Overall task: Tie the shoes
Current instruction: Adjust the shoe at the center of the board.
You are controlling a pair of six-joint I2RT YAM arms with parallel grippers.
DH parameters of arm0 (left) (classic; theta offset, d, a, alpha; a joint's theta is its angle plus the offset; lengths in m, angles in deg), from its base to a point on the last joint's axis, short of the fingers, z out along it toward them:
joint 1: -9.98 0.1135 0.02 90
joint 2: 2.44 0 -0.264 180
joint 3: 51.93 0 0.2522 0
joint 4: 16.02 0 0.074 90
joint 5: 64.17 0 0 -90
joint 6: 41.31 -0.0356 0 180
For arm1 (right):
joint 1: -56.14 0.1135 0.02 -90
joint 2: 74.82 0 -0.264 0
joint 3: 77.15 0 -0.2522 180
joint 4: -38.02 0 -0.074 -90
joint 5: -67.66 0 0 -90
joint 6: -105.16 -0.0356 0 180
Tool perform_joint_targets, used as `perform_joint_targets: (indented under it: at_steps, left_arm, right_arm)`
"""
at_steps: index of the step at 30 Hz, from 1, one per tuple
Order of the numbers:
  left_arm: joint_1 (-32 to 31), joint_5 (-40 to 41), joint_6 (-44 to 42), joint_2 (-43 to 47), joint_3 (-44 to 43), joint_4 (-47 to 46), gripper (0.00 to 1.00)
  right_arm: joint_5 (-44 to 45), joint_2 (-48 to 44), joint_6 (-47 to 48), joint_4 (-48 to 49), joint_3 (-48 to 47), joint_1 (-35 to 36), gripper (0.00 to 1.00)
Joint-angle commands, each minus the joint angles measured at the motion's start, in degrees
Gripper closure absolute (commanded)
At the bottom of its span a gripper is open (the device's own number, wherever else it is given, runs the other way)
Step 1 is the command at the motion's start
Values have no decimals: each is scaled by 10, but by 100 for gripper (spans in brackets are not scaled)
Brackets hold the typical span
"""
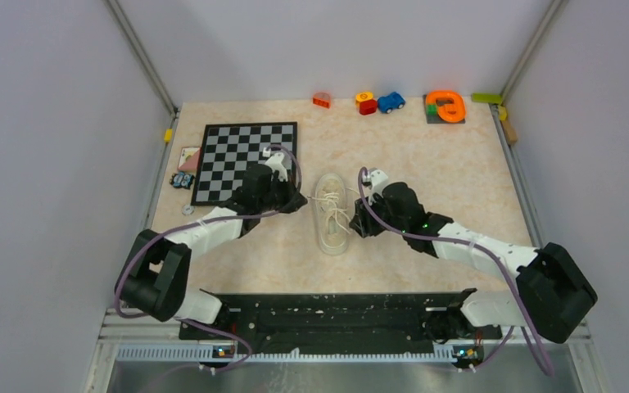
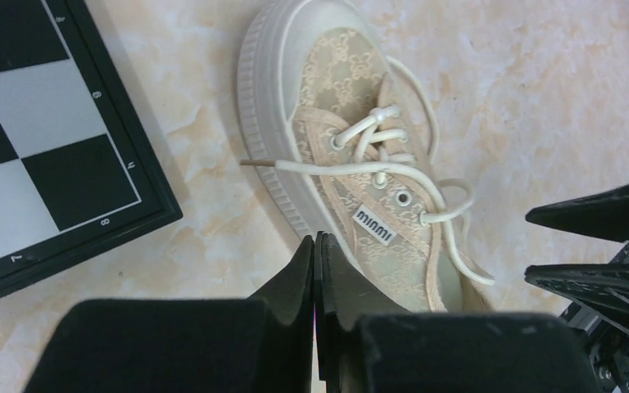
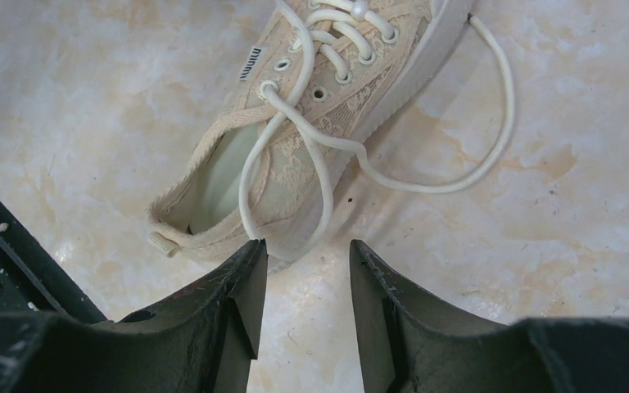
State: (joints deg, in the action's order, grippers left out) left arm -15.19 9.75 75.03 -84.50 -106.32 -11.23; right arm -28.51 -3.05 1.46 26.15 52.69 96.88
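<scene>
Sneaker [image 2: 340, 70] of cream patterned canvas, white laces [image 2: 352, 167] loose.

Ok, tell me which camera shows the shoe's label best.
Left wrist: the label on the shoe faces the lens, its lettering readable. Right wrist shows it small, slanted and unreadable. The top view is too far off to show it.

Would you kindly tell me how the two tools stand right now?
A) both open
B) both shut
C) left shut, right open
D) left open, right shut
C: the left tool has its fingers pressed together beside the sneaker, while the right tool shows a gap with the table visible through it.
</scene>
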Motion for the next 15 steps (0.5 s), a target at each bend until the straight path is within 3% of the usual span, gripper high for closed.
perform_joint_targets:
  at_steps: [1,6,8,15]
  left_arm:
    - [-4,-35,-56,41,13,-30,95]
    - [-10,-91,-93,60,17,-85,88]
    - [-15,-89,-115,65,14,-104,86]
    - [-15,-70,-156,72,10,-131,74]
  right_arm:
    - [-17,-23,31,25,3,-4,56]
    - [-96,-59,156,151,95,-4,53]
    - [-81,-63,159,204,125,-4,53]
    - [-150,-31,282,169,94,-2,43]
